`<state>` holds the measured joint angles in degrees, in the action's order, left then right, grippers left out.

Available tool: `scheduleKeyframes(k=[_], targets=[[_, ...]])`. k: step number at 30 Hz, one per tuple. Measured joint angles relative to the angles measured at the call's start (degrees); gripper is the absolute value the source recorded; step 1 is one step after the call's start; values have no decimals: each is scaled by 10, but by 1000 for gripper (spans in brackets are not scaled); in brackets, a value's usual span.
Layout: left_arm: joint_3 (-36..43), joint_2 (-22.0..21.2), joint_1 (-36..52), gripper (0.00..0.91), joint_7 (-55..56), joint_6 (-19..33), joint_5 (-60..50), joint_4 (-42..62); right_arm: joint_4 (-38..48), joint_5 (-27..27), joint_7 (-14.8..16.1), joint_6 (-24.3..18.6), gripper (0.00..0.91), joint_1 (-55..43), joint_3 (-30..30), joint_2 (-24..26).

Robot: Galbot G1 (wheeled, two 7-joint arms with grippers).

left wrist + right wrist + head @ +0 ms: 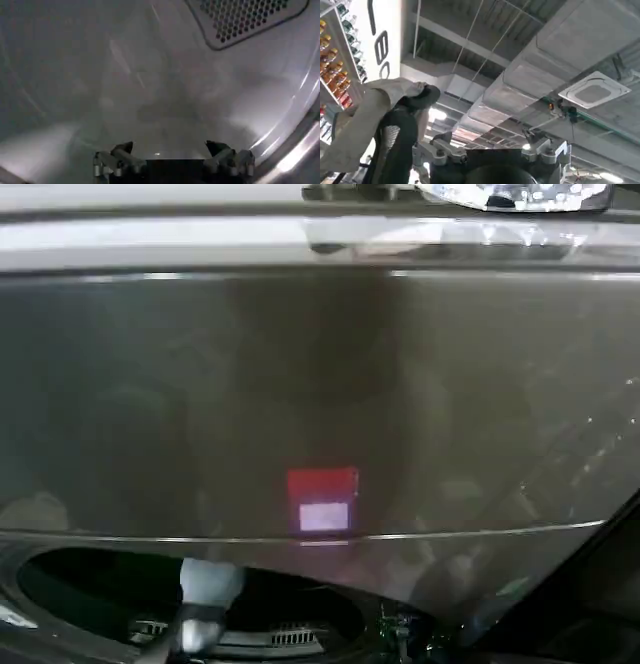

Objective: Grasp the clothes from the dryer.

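Left pincer (170, 150) is reaching inside the big bronze-grey metal dryer (320, 404), fingers spread wide w/ nothing between them, facing the smooth grey drum wall (125, 85) and a perforated panel (245, 17), probably hunting for the clothes; can't tell where the yellow-green bundle is lying. Right pincer (490, 150) is idling outside, pointing up at ceiling ducts (530, 75), spread and empty, keeping clear of the porthole (100, 584).
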<state>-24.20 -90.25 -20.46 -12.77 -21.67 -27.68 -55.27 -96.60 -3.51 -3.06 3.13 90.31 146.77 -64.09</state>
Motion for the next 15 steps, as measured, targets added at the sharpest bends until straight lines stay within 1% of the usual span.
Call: scheduleKeyframes(k=[5, 10, 15], targets=[[3, 12, 18, 907, -105, 44, -135, 17, 3, 1, 1, -1, 907, 2, 4, 1], [11, 28, 37, 907, -194, 100, -268, 35, 6, 2, 1, -2, 907, 5, 6, 1], [10, 37, 50, 907, -271, 146, -362, 44, 5, 2, 2, -3, 907, 3, 6, 0]])
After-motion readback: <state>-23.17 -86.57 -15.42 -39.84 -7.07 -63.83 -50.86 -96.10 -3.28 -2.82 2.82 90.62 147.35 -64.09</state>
